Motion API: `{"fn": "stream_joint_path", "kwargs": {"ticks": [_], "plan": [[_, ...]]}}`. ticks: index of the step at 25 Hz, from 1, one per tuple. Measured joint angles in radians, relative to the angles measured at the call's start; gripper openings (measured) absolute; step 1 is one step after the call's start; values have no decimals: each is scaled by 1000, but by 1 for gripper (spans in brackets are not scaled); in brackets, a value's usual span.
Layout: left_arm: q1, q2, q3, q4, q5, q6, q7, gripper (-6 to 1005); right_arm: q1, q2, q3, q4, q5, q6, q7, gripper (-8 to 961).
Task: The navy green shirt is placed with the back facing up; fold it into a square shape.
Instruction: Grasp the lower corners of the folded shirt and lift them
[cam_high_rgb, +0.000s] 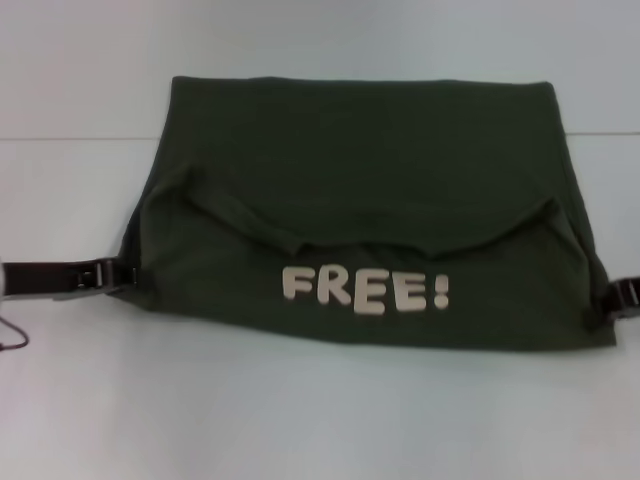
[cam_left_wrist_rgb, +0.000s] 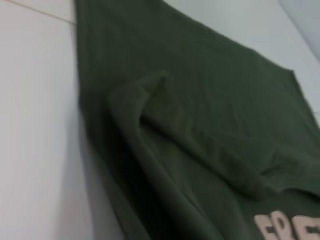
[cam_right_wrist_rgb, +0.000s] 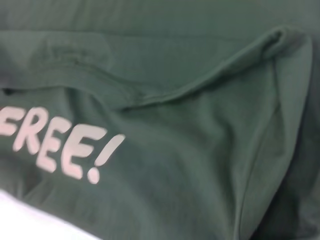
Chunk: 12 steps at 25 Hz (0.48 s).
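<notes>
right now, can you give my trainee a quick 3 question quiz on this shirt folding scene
1. True or false: the cream lettering on the navy green shirt faces up.
2. Where is the left gripper?
A. at the shirt's left edge, near the table
B. raised above the middle of the shirt
C. on the far hem
3. Fill in: the folded-over flap carrying the lettering lies on the side of the shirt ____ to the robot.

Key:
1. True; it reads "FREE!" in the head view.
2. A. The right gripper sits at the opposite edge.
3. Nearest.
</notes>
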Motion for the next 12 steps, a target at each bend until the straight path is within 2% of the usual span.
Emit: {"fn": "stream_joint_path", "kwargs": {"ticks": [3, 5, 12], "plan": [[13, 16, -46, 8, 23, 116, 0, 34, -10, -20, 9, -3, 2, -110, -48, 30], [23, 20, -59, 21, 55, 199, -1, 34, -24, -26, 10, -9, 3, -181, -90, 30], [55, 20, -80, 41, 220, 466, -11, 34, -85, -19, -2, -6, -5, -371, -260, 29]]}}
